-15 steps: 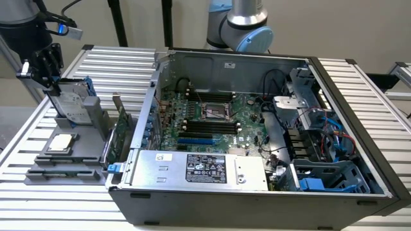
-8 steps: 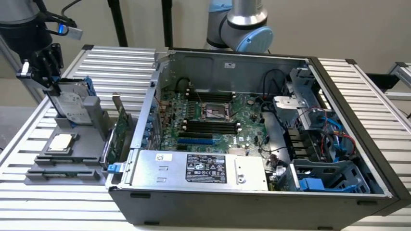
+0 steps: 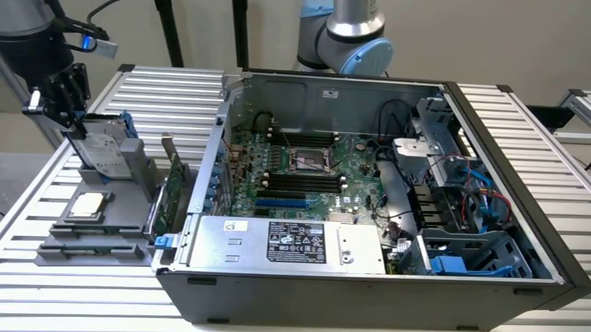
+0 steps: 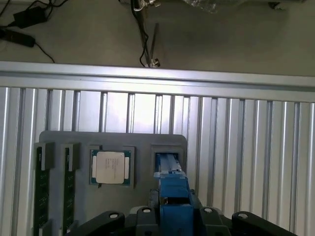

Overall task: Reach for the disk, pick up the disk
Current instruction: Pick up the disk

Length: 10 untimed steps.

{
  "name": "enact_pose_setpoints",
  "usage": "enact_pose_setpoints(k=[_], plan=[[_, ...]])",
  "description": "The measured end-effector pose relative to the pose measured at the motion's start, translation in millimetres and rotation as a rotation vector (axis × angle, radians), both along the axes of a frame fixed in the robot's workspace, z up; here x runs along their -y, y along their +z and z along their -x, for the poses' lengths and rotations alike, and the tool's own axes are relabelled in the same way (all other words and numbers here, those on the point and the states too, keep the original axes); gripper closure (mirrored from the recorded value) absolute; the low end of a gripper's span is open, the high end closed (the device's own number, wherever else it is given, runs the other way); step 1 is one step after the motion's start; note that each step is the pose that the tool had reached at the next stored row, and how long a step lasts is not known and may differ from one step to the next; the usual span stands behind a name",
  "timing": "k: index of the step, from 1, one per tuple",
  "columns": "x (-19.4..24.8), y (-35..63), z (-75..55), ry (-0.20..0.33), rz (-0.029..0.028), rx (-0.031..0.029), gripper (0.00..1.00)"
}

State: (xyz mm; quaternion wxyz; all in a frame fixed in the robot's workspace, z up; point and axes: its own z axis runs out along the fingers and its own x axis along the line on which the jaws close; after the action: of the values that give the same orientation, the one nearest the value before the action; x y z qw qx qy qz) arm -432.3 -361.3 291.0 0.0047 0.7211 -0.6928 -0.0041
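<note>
Blue plastic sits closest to the wrist camera: the carrier of the disk [image 4: 172, 194], seen end-on and centred against the black body of the gripper [image 3: 66, 116]. The gripper is at the disk's upper end, and has clamped on. Just beyond the carrier lies the grey holder [image 4: 113, 140], with an open rectangular slot in line with the disk. A square silver processor chip [image 4: 110, 167] lies in a recess beside that slot, and past it two green memory sticks [image 4: 42, 194] stand on edge in their own grooves. The holder rests on a ribbed aluminium table [image 4: 236, 147], and beyond the table's edge is a bare floor with black cables [image 4: 29, 19]. In the exterior view the disk [image 3: 95, 149] stands tilted, label side up, its lower end at the raised block of the holder [image 3: 93, 228], at the exterior view's left of an open computer case [image 3: 369, 290]. A grey power supply box [image 3: 286, 242] with a black label fills the case's near side, the motherboard [image 3: 305, 173] lies behind it, and a silver and blue arm joint [image 3: 347, 34] rises behind the case.
</note>
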Motion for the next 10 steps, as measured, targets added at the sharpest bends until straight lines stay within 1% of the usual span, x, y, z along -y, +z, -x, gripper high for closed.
enact_pose_setpoints(k=[6, 10], plan=[[0.3, 0.0, 0.1, 0.0, -0.0037, 0.0077, 0.67], [0.3, -0.1, 0.1, 0.0, -0.0044, 0.0085, 0.67]])
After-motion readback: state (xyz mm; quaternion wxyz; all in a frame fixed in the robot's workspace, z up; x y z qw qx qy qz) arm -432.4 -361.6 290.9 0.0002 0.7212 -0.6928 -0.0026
